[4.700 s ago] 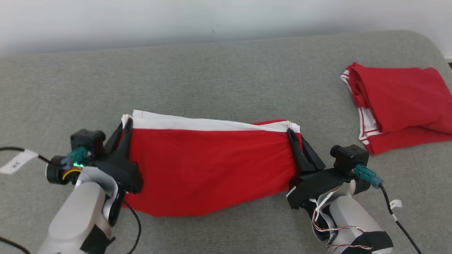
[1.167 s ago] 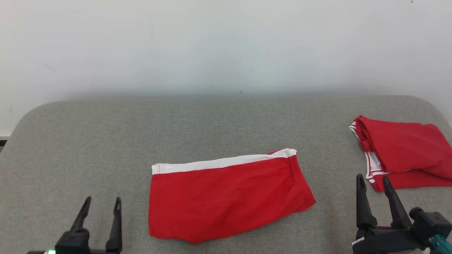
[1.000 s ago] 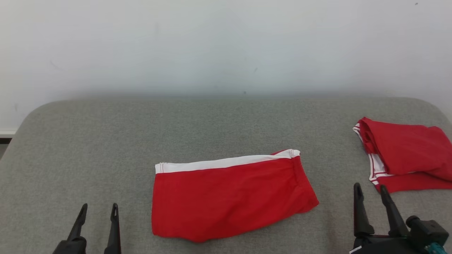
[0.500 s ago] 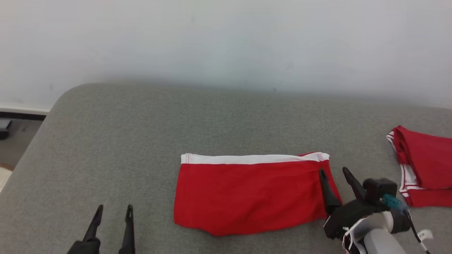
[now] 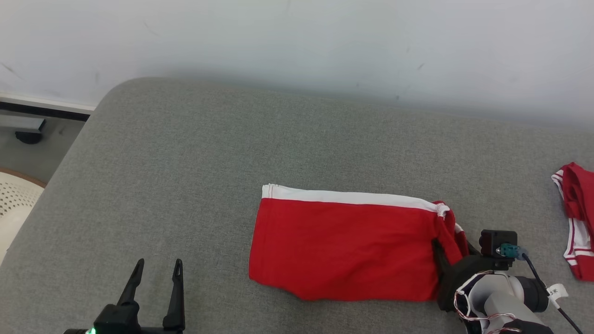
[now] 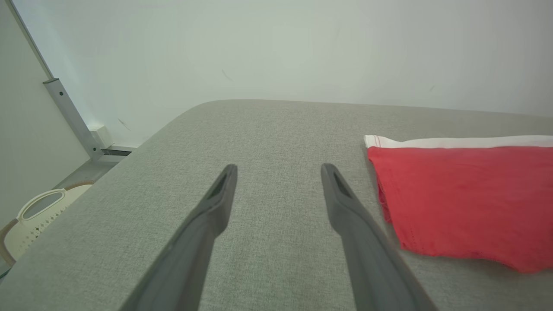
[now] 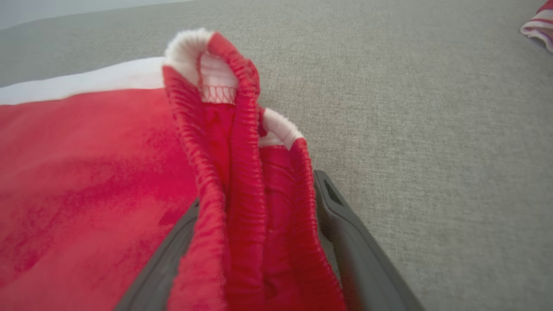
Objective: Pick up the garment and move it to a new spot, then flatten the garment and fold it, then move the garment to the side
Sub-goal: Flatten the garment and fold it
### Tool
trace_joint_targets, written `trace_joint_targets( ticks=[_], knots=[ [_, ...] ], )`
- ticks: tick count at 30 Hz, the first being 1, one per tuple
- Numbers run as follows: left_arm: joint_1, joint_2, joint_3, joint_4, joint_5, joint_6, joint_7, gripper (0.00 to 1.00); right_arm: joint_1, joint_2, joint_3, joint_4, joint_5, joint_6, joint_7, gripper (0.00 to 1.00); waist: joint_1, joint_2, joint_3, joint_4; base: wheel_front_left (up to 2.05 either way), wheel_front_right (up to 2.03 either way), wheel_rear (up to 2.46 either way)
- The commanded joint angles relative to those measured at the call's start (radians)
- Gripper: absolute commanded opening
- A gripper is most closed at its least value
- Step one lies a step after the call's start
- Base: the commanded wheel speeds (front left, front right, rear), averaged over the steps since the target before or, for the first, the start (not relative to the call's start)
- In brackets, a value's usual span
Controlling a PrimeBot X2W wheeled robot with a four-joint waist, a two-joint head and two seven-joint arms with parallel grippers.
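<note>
Right gripper (image 7: 259, 190) jaws spread wide, straddling the bunched-up waistband end of the red garment (image 5: 343, 246), with fabric standing up between the two fingers. Rest of garment lies flat on grey cushion (image 5: 209, 139), white band along far edge. Left gripper (image 5: 158, 263) wide open, holding nothing, over cushion left of garment and apart from it.
</note>
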Motion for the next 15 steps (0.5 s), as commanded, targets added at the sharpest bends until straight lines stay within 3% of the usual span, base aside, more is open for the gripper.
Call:
trace_joint_targets(
  ticks=[1, 7, 8, 9, 10, 15],
  knots=[
    [-0.018, -0.006, 0.004, 0.001, 0.013, -0.004, -0.002, 1.00, -0.003, 0.000, -0.002, 0.023, -0.008, -0.003, 0.002, 1.00, -0.0001, -0.0001, 0.004, 0.003, 0.00, 0.00, 0.00],
    [-0.022, -0.021, 0.010, 0.007, 0.024, -0.014, -0.002, 1.00, -0.016, 0.026, 0.001, 0.100, 0.015, -0.003, -0.009, 1.00, -0.0001, -0.0001, 0.004, -0.005, 0.00, 0.00, 0.00],
    [-0.023, -0.023, 0.012, 0.009, 0.025, -0.014, -0.002, 1.00, -0.019, 0.032, 0.008, 0.104, 0.020, -0.003, -0.013, 0.48, -0.0001, -0.0001, 0.003, -0.008, 0.00, 0.00, 0.00],
    [-0.024, -0.025, 0.013, 0.011, 0.026, -0.016, -0.002, 1.00, -0.022, 0.037, 0.015, 0.105, 0.026, -0.003, -0.021, 0.29, -0.0001, -0.0001, 0.001, -0.009, 0.00, 0.00, 0.00],
    [-0.024, -0.026, 0.016, 0.013, 0.028, -0.019, -0.002, 1.00, -0.023, 0.039, 0.022, 0.107, 0.031, -0.003, -0.027, 0.00, -0.0001, -0.0001, -0.001, -0.012, 0.00, 0.00, 0.00],
    [-0.009, -0.031, 0.028, 0.025, 0.029, -0.032, -0.002, 1.00, -0.026, -0.006, 0.047, 0.107, 0.056, -0.003, -0.056, 0.00, -0.0001, -0.0001, -0.020, -0.030, 0.00, 0.00, 0.00]
  ],
)
